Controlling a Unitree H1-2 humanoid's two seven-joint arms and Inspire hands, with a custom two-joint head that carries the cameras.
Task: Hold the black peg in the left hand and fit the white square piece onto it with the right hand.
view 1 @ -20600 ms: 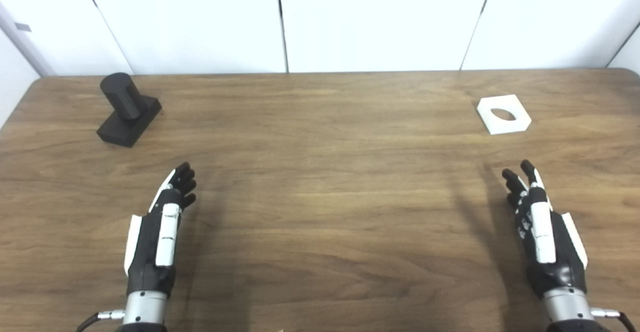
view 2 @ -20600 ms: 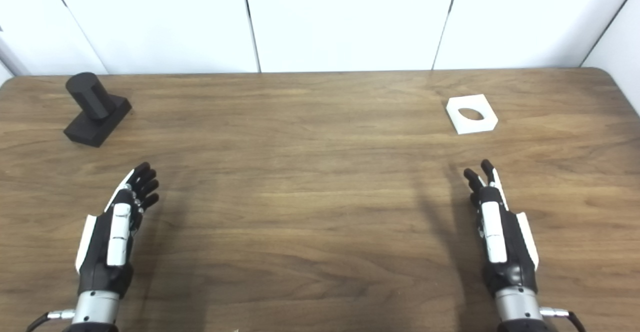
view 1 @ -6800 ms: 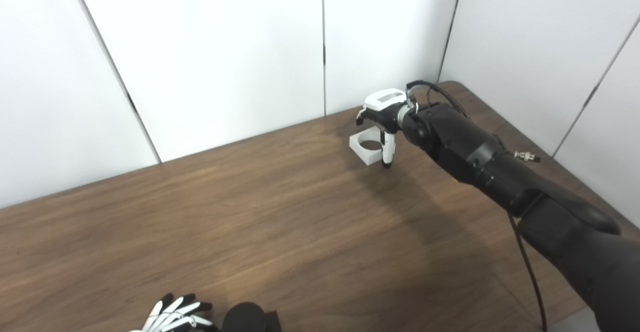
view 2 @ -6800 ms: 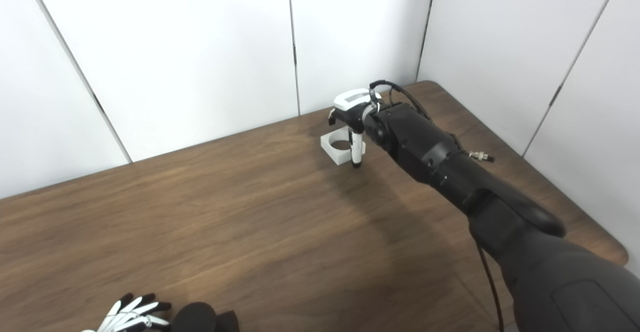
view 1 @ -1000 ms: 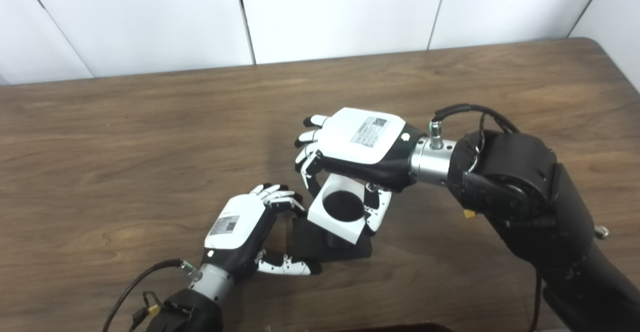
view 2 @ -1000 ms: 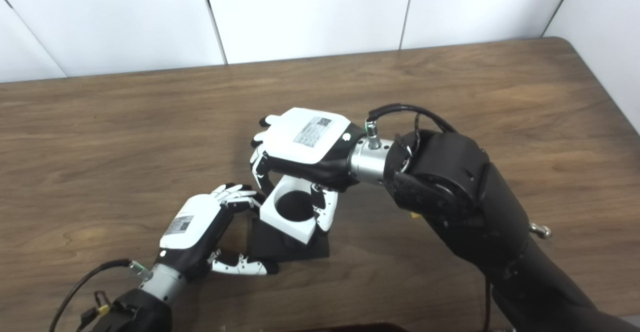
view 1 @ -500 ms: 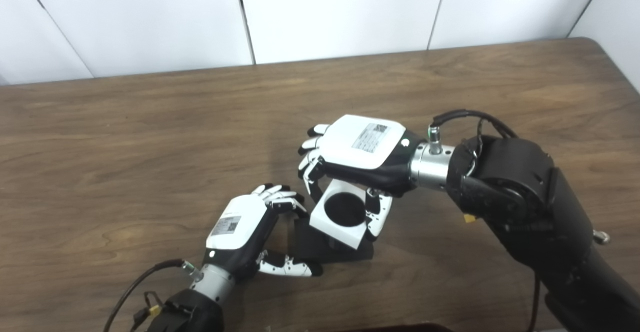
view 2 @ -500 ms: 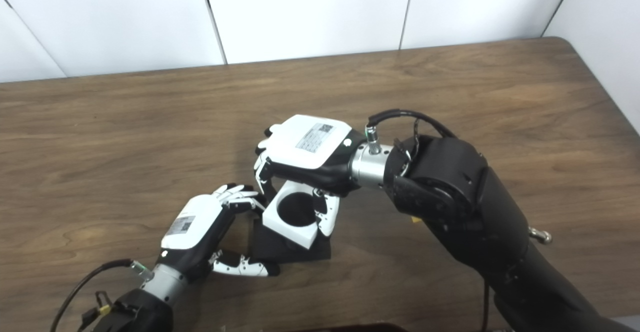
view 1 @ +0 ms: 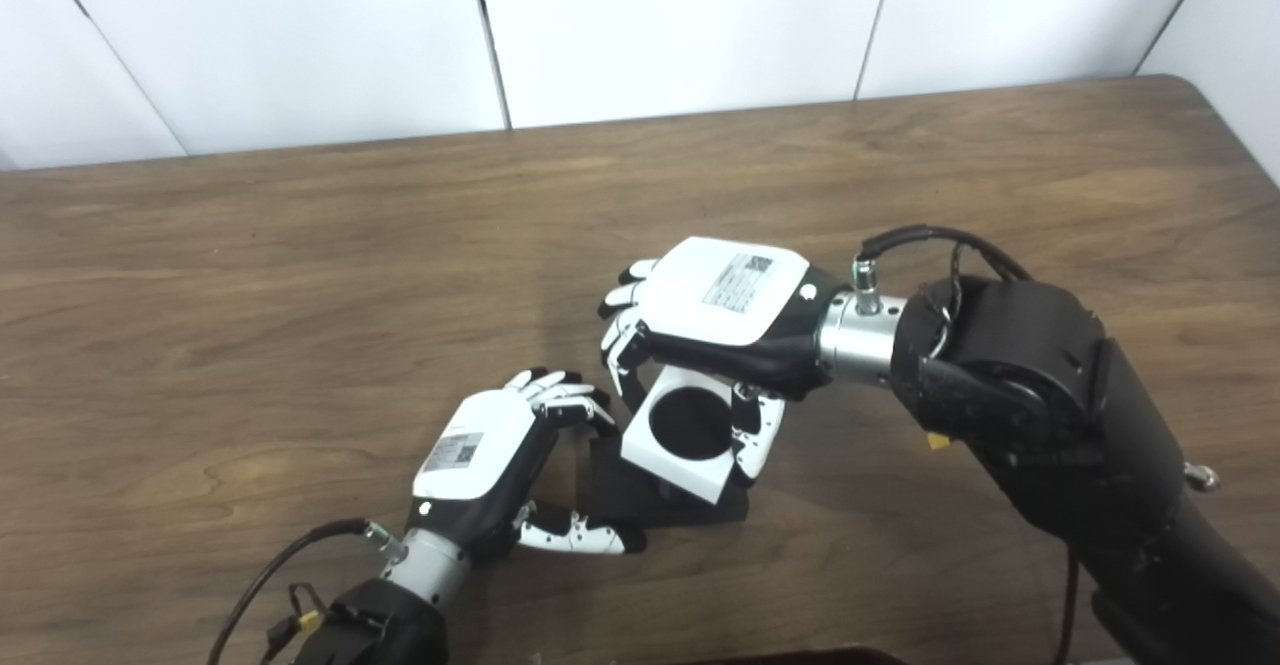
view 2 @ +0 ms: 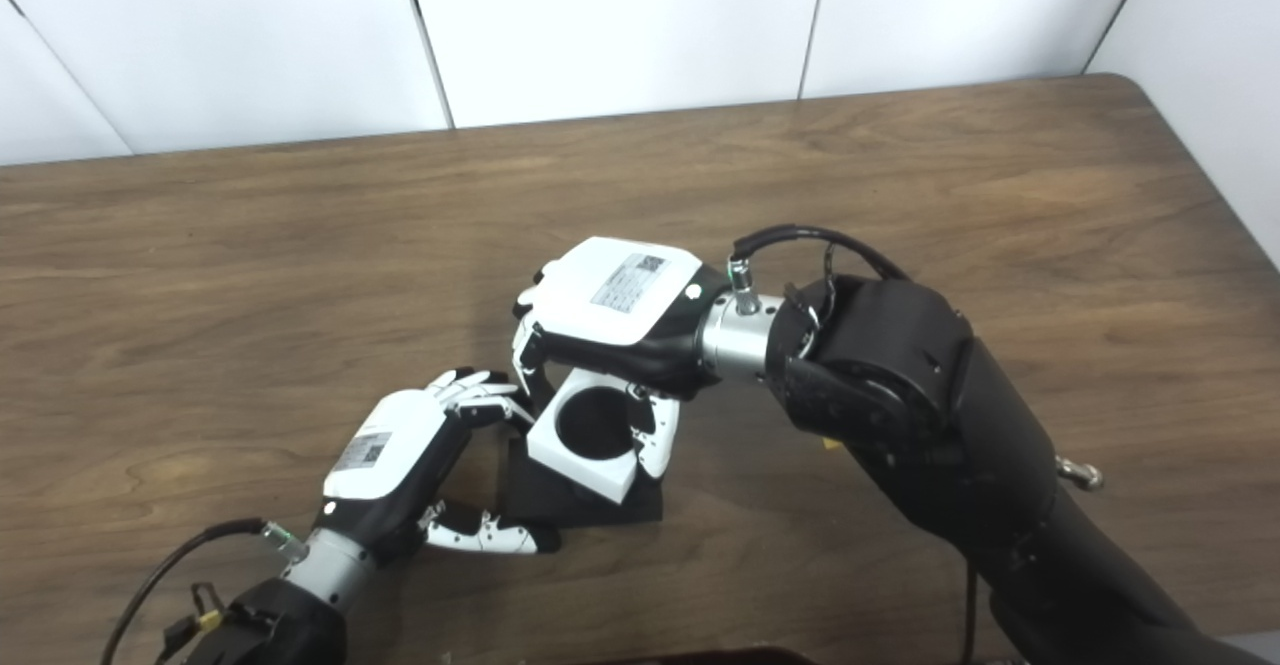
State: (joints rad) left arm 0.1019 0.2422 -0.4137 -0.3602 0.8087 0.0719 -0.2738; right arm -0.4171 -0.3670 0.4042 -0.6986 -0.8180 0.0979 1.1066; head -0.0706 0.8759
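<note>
The black peg (view 1: 690, 418) stands on its black square base (view 1: 610, 490) near the table's front middle. My left hand (view 1: 480, 455) grips the base, fingers on its far edge and thumb along its front edge. My right hand (view 1: 715, 310) is shut on the white square piece (view 1: 675, 435), fingers on the far side and thumb on the right side. The piece sits tilted around the peg's top, which fills its round hole. In the right eye view the piece (view 2: 580, 445) hangs above the base (view 2: 540, 495), with the peg's lower part hidden.
The brown wooden table (view 1: 300, 265) runs to white wall panels (view 1: 660, 25) at the back. Its right edge (view 1: 1230, 125) is rounded. A cable (view 1: 270, 575) trails from my left wrist near the front edge.
My right hand has lowered the white piece a little further over the peg and shifted slightly toward me. The left hand keeps its hold on the base.
</note>
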